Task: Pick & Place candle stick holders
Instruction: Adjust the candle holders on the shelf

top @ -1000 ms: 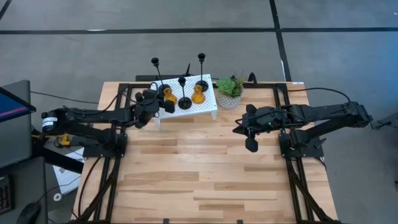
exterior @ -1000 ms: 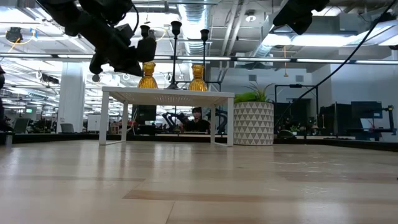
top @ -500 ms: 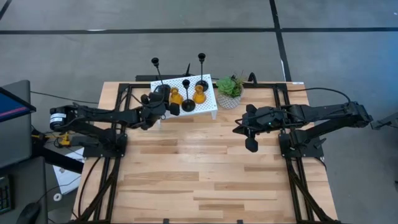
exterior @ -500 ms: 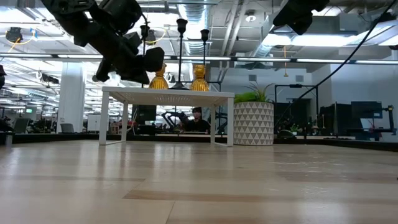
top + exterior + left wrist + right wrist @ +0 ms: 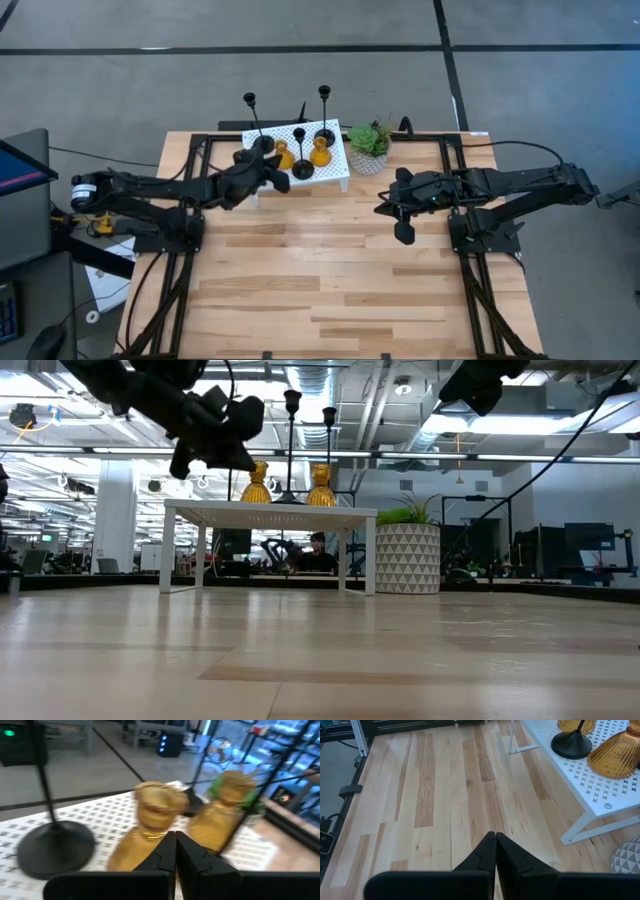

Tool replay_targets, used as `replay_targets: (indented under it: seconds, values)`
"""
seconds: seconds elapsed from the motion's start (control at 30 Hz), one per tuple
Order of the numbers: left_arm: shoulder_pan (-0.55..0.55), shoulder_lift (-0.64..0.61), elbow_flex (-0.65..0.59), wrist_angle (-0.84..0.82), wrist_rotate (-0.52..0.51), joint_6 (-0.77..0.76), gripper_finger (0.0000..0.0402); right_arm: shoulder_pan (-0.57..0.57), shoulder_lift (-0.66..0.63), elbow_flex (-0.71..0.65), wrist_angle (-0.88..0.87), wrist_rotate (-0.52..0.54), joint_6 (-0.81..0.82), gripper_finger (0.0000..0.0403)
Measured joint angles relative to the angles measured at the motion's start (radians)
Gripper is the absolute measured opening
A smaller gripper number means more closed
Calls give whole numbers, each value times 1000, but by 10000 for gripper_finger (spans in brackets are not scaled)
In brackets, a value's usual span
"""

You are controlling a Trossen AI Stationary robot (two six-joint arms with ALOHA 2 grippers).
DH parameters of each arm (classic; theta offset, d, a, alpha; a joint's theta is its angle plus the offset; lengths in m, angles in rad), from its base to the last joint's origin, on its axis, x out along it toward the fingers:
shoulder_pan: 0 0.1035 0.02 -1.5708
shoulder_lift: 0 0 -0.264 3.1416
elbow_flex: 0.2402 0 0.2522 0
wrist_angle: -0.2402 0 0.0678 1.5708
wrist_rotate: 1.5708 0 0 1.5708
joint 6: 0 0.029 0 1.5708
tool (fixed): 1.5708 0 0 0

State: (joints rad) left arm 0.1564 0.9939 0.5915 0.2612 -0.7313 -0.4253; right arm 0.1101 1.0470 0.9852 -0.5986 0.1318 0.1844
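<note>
A white perforated stand [image 5: 300, 160] at the table's far side carries three black stemmed holders [image 5: 302, 168] [image 5: 325, 133] [image 5: 262, 143] and two amber cone holders [image 5: 283, 155] [image 5: 319, 152], each standing on its base. My left gripper [image 5: 272, 165] is shut, above the stand's left part, right in front of the left amber holder [image 5: 152, 822]. In the low view my left gripper [image 5: 240, 430] sits higher than that holder [image 5: 258, 482]. My right gripper [image 5: 382, 209] is shut and empty, above the table's right half. My left gripper's shut fingertips [image 5: 175, 842] stand right before the left amber holder's body [image 5: 135, 850], coming from the table's left side. I cannot tell whether they touch it. The holder stands upright on the stand.
A green plant in a patterned white pot [image 5: 369, 148] stands on the table just right of the stand. Bare wooden table [image 5: 320, 270] spreads toward the near edge. Dark frame rails [image 5: 470, 290] run along both sides.
My left gripper has gone toward the table's right over the stand, then risen and tipped up. The left amber holder has slid right along the stand, closer to the other amber one. The middle black holder has also shifted slightly right.
</note>
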Motion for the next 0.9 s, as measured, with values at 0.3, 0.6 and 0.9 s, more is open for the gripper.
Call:
replay_targets:
  seconds: [0.3,0.6,0.9]
  values:
    - [-112,-6,0,37,-49,17,3,0,0,0,28,0,0,0]
    - [-239,-73,-1,11,-59,135,3,-20,105,2,286,-45,-22,0]
    - [-318,-308,0,-211,-141,237,3,-139,310,0,594,-46,19,0]
